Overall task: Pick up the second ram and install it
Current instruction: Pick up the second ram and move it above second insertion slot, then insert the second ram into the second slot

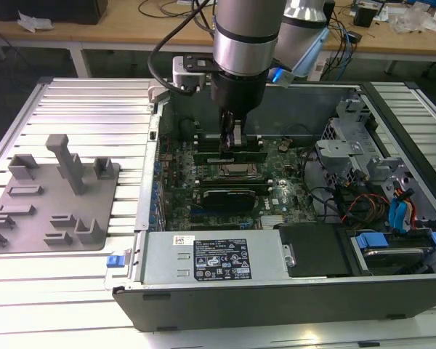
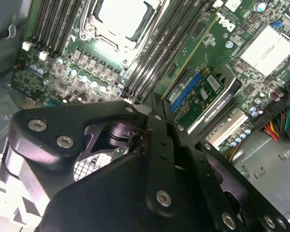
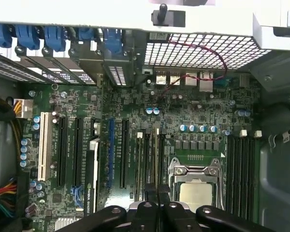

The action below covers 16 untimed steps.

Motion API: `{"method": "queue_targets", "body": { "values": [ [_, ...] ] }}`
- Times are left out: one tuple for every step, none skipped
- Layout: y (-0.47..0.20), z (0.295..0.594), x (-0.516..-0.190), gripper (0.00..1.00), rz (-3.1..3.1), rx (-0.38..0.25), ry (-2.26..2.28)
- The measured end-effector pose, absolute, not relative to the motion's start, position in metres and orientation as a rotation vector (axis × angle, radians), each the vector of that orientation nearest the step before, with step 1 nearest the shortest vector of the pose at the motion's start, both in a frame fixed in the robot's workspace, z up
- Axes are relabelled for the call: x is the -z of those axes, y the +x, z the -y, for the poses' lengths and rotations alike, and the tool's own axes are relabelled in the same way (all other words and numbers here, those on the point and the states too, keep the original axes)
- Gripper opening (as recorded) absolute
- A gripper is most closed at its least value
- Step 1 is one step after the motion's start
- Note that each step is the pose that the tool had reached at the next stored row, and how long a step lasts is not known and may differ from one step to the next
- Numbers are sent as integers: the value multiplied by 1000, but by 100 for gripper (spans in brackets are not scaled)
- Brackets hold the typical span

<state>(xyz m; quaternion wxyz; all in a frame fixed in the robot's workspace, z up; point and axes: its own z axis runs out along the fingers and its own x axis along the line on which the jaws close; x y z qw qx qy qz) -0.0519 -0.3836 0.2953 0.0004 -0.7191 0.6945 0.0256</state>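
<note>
- Evidently past the pick-up and into the installing step: reaches down inside the open computer case (image 1: pixel 276 305) with the gripper (image 1: pixel 233 145), well apart from the grey holder blocks (image 1: pixel 67 167) on the exterior view's left.
- Pinches the second ram (image 3: pixel 157 154) between fingers (image 3: pixel 150 195) drawn close together, judging by the first wrist view, with the thin pale stick edge-on and stretching away from them.
- Holds that stick lengthwise along the long black memory slots (image 3: pixel 148 164), just beside the processor socket (image 3: pixel 193 188) on the motherboard (image 3: pixel 193 111).
- Cannot tell between fully seated and merely resting in the mouth of a slot; cannot read the end latches either.
- Shows what may be another stick (image 3: pixel 139 162) standing in a nearby slot, apart from the held one; probably already installed, though not certain.
- Calls next, as a judgement, for a straight push down into the slot, with the stick upright, square to the slot and pressed evenly at both ends.
- Calls also for a firm grip through the push, then a clean release with no sideways drag.
</note>
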Motion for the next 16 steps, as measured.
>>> {"method": "queue_targets", "body": {
  "values": [
    [-52, 384, -295, 9, -2181, -81, -2258],
    [-52, 384, -295, 9, -2183, -81, -2257],
    [-52, 384, -295, 9, -2184, -81, -2255],
    [-52, 384, -295, 9, -2184, -81, -2255],
    [-52, 384, -295, 9, -2184, -81, -2255],
    [-52, 384, -295, 9, -2184, -81, -2255],
    [-52, 384, -295, 9, -2185, -81, -2255],
    [-52, 384, -295, 9, -2185, -81, -2255],
    [-52, 384, -295, 9, -2185, -81, -2255],
    [-52, 384, -295, 9, -2185, -81, -2254],
    [-52, 384, -295, 9, -2185, -81, -2254],
    [-52, 383, -295, 9, -2185, -80, -2254],
    [-52, 383, -294, 9, -2185, -81, -2254],
    [-52, 383, -293, 9, -2185, -81, -2254],
    [-52, 383, -291, 9, -2185, -81, -2254],
    [-52, 383, -291, 9, -2185, -81, -2254]
  ]
}}
